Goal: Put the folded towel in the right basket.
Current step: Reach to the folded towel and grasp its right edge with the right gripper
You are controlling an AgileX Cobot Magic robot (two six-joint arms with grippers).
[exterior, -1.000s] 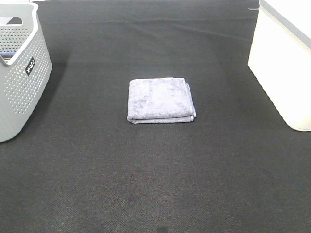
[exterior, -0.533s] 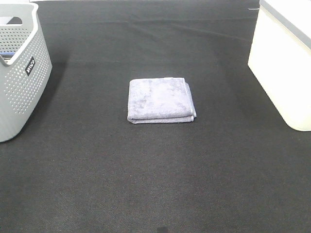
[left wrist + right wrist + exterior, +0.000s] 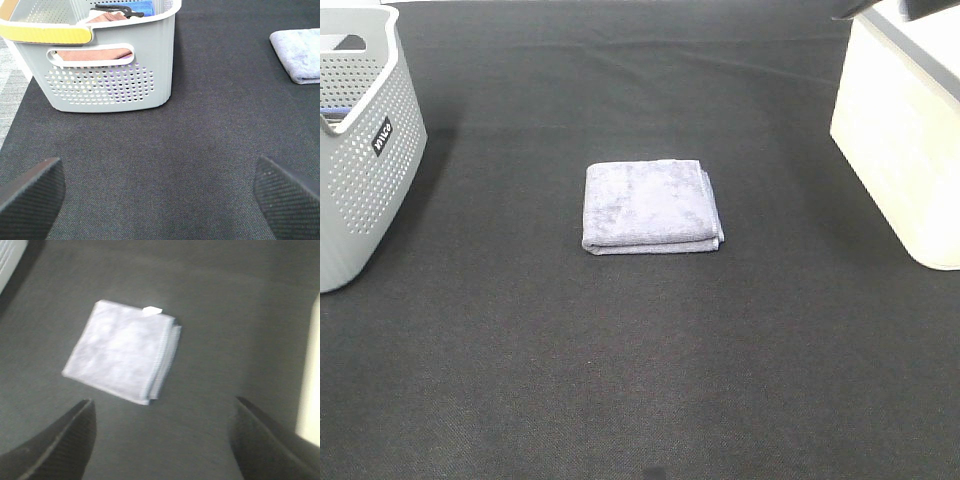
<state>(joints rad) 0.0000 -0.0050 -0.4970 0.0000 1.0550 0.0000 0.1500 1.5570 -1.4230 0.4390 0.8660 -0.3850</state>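
Note:
The folded lilac-grey towel (image 3: 651, 206) lies flat on the black table mat, midway between the two baskets. It also shows in the right wrist view (image 3: 122, 350) and at the edge of the left wrist view (image 3: 300, 52). The right basket (image 3: 905, 130) is white and stands at the right edge. My right gripper (image 3: 164, 410) is open and empty, high above the mat and short of the towel. A dark part of the right arm (image 3: 910, 8) shows over the right basket. My left gripper (image 3: 159, 175) is open and empty, low over the mat near the left basket.
The grey perforated left basket (image 3: 365, 160) stands at the left edge; in the left wrist view (image 3: 105, 85) it holds pinkish-brown and blue cloths. The black mat (image 3: 640, 370) covers the table around the towel.
A dark part of the right arm has come into view at the top right, above the white basket. The towel and both baskets have not moved.

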